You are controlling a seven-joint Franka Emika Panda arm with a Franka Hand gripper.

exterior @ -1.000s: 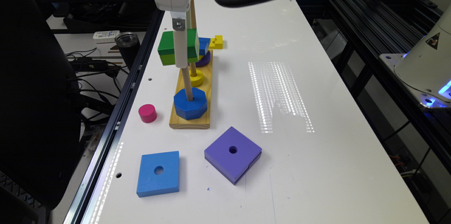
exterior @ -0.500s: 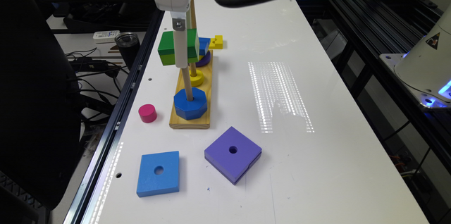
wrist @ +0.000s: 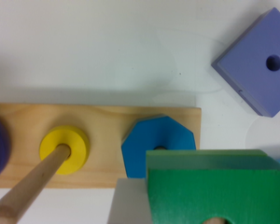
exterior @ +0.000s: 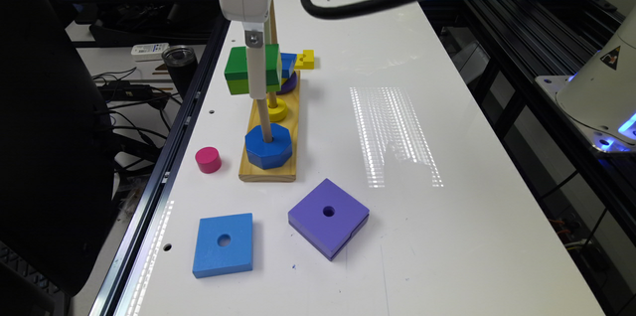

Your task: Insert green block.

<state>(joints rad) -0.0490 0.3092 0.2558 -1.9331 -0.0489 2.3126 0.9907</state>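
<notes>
The green block point(exterior: 237, 70), dark green over lime green, hangs in the air above the wooden base point(exterior: 268, 173), over the peg point(exterior: 266, 124) that carries the blue octagon point(exterior: 268, 149). My gripper point(exterior: 251, 77) is shut on the block, with one white finger point(exterior: 257, 70) across its front. In the wrist view the green block point(wrist: 214, 191) sits close to the camera beside a pale finger point(wrist: 126, 203), with the blue octagon point(wrist: 144, 144) and base point(wrist: 102, 116) beneath. Wood shows in the block's hole at the frame edge.
A yellow ring point(exterior: 278, 110) sits on the middle peg, with a purple disc point(exterior: 290, 85) and blue piece point(exterior: 288, 63) at the far one. A purple square point(exterior: 328, 216), blue square point(exterior: 223, 244) and pink cylinder point(exterior: 207, 159) lie on the white table, and a small yellow piece is on the stack at the far peg.
</notes>
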